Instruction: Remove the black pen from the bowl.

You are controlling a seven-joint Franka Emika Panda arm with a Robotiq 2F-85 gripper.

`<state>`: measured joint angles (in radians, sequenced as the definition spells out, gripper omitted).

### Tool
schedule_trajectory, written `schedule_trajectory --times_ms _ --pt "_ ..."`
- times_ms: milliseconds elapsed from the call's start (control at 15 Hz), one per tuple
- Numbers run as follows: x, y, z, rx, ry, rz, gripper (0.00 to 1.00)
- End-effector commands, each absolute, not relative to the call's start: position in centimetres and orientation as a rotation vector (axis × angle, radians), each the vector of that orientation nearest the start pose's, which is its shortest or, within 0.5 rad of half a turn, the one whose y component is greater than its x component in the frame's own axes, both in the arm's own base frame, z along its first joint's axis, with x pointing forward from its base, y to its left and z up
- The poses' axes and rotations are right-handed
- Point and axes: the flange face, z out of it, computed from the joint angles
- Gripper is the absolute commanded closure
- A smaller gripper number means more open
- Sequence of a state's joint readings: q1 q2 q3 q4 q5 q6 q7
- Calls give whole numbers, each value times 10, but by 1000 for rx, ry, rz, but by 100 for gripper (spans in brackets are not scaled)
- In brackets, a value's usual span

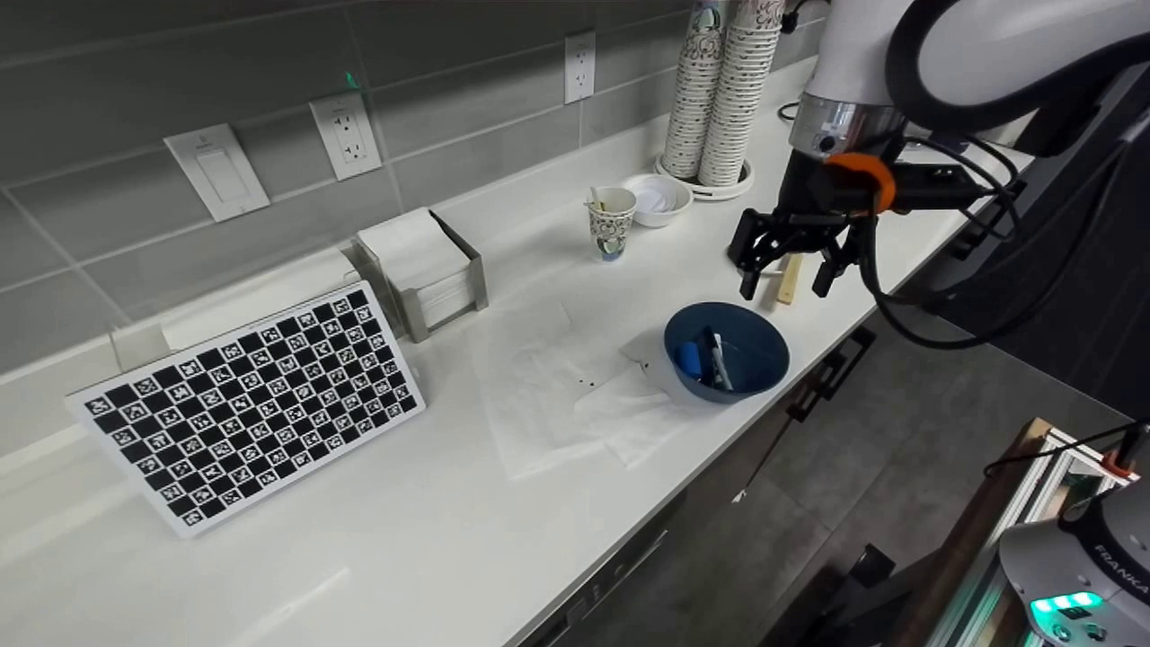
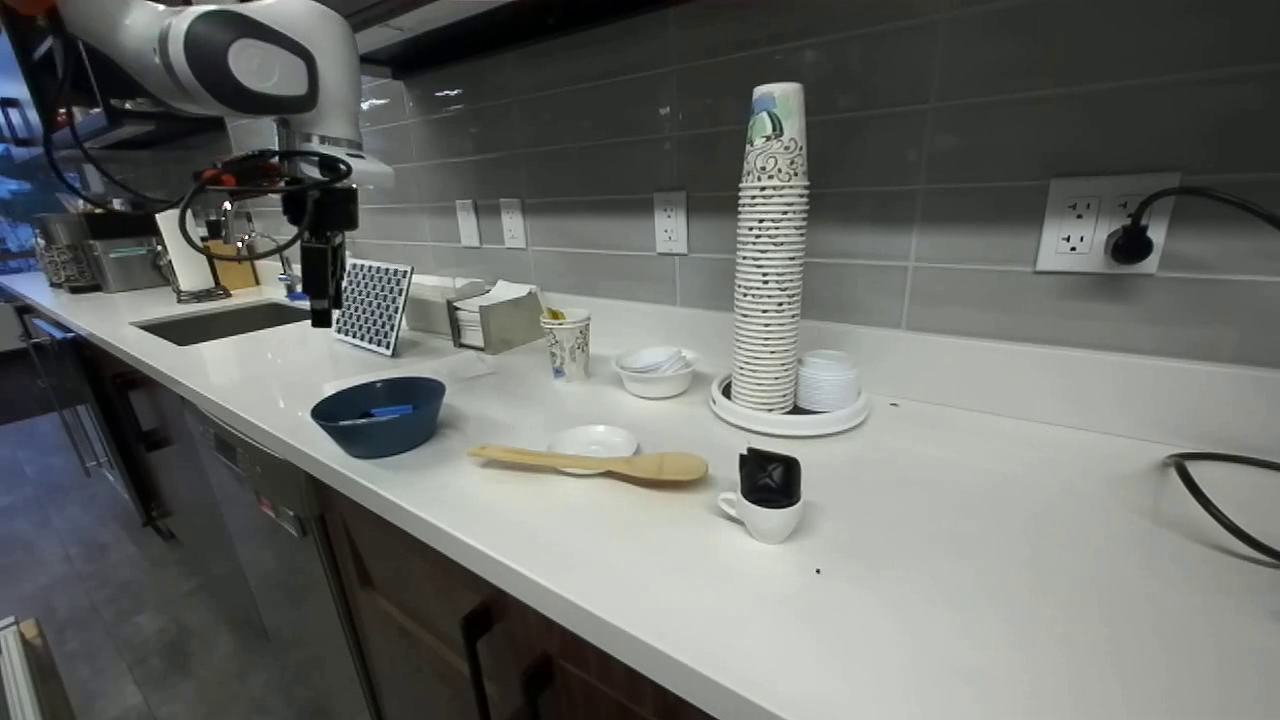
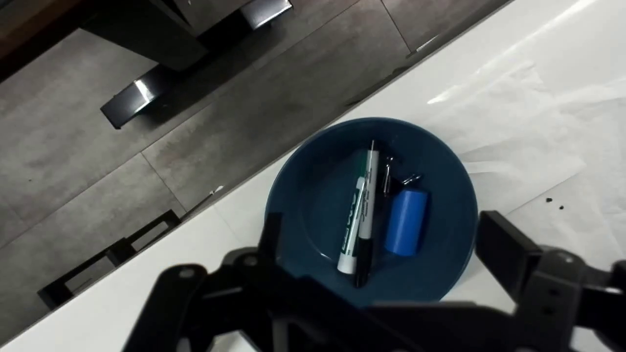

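The deep-blue bowl [image 1: 762, 355] stands near the counter's front edge; it shows in an exterior view [image 2: 395, 440] and the wrist view [image 3: 313, 195]. Inside, a slim marker with grey barrel and black cap [image 3: 366, 220] lies against a green-and-white marker [image 3: 350, 234]. No all-black pen can be made out. A blue cylinder [image 3: 407, 222] lies beside them, with a dark glossy item [image 3: 391, 178] partly in shadow. My gripper [image 1: 785, 286] is open and empty, above the bowl and apart from it. It also shows edge-on in an exterior view [image 2: 321, 310].
A wooden spoon [image 2: 600, 463], white saucer [image 2: 590, 440] and white cup [image 2: 768, 518] holding something black lie along the counter. A patterned paper cup [image 1: 611, 225], tall cup stacks [image 2: 772, 290], a napkin holder [image 1: 431, 279] and a checkered board [image 1: 252, 409] stand toward the wall.
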<state>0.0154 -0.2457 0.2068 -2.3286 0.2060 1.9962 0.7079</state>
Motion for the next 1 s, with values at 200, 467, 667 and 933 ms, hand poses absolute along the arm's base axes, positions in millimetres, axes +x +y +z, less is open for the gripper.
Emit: schedule_trajectory --times_ms 200,467,667,933 --pt "464 113 408 -2835 949 219 0" --pt "483 96 370 -2720 1092 222 0" --pt "496 92 338 -2680 1150 274 0" --pt "502 100 307 -2670 1161 387 28"
